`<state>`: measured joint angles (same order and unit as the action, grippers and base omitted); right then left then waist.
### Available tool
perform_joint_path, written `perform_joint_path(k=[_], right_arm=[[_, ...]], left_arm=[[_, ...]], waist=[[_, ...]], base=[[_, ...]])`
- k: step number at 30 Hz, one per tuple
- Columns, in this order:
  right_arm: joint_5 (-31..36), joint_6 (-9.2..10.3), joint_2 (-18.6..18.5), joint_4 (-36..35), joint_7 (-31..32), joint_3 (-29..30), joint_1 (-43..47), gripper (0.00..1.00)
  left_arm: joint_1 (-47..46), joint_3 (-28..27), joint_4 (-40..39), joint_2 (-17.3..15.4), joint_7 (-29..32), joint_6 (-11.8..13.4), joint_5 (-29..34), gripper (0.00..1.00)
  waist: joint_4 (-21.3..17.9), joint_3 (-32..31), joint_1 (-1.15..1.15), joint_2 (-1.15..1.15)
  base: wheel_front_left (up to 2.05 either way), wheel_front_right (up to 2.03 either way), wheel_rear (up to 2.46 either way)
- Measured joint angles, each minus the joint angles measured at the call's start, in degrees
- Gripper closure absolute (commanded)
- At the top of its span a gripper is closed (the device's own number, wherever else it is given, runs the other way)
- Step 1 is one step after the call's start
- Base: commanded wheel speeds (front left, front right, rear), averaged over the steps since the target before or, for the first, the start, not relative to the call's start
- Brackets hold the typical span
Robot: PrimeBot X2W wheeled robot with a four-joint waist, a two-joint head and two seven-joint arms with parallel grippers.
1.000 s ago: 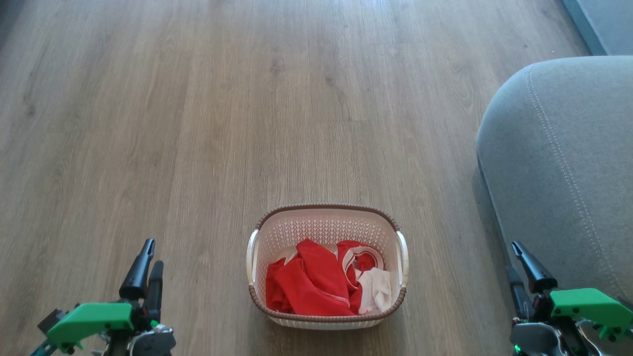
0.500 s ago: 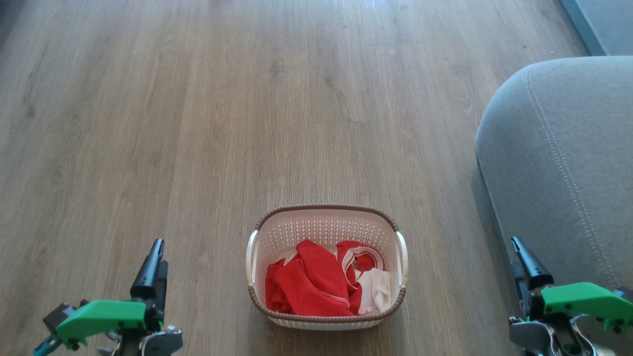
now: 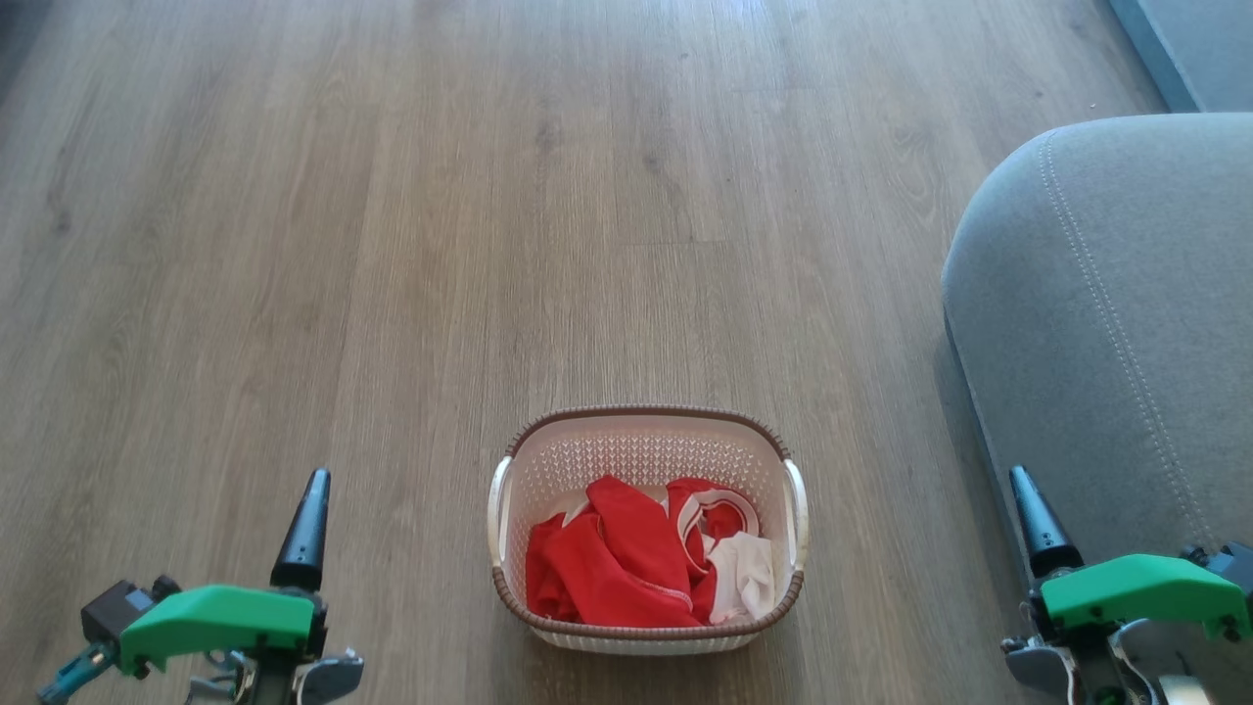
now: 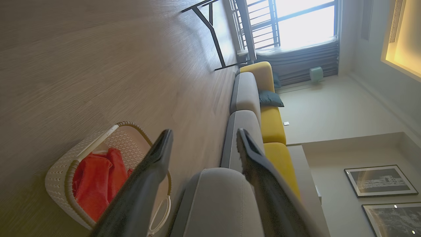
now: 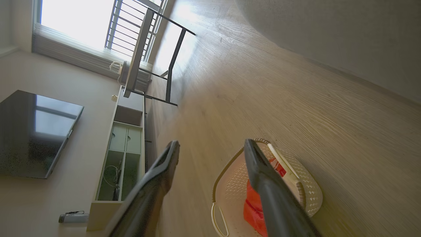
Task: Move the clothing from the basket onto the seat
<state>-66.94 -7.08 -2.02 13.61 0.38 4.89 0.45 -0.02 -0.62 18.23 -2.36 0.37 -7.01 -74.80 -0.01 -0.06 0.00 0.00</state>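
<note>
The basket [image 3: 646, 452], cream with a brown rim, stands on the wood floor at the bottom middle of the head view. The red and white clothing [image 3: 617, 563] lies crumpled inside it. The grey seat [image 3: 1106, 323] with pale stitching rises at the right. My left gripper [image 3: 311, 490] hovers left of the basket and my right gripper [image 3: 1023, 485] hovers over the left edge of the seat. Both are open and hold nothing. The left wrist view looks past the left gripper [image 4: 204, 133] at the basket [image 4: 59, 171], clothing [image 4: 92, 184] and seat [image 4: 220, 204]. The right gripper [image 5: 212, 143] frames the basket [image 5: 306, 184].
Bare wood floor [image 3: 489, 196] stretches ahead and to the left of the basket. A sofa with yellow back cushions [image 4: 273, 121] runs on beyond the seat. A black-legged table [image 5: 154, 59] stands by the window, with a TV cabinet [image 5: 121, 154] along the far wall.
Both grippers have turned a little in place: the left one's fingers now line up one behind the other and sit slightly further right. Basket and clothing have not moved.
</note>
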Motion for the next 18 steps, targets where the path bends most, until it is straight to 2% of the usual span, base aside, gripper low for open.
perform_joint_path(k=[18], right_arm=[[15.1,0.00,-1.7,-1.7,-3.0,-3.7,0.1,0.00]], left_arm=[[0.0,0.7,-2.0,0.0,-2.9,0.0,17.2,0.00]], waist=[[0.2,-0.1,0.00,0.00]], base=[[0.00,0.00,0.00]])
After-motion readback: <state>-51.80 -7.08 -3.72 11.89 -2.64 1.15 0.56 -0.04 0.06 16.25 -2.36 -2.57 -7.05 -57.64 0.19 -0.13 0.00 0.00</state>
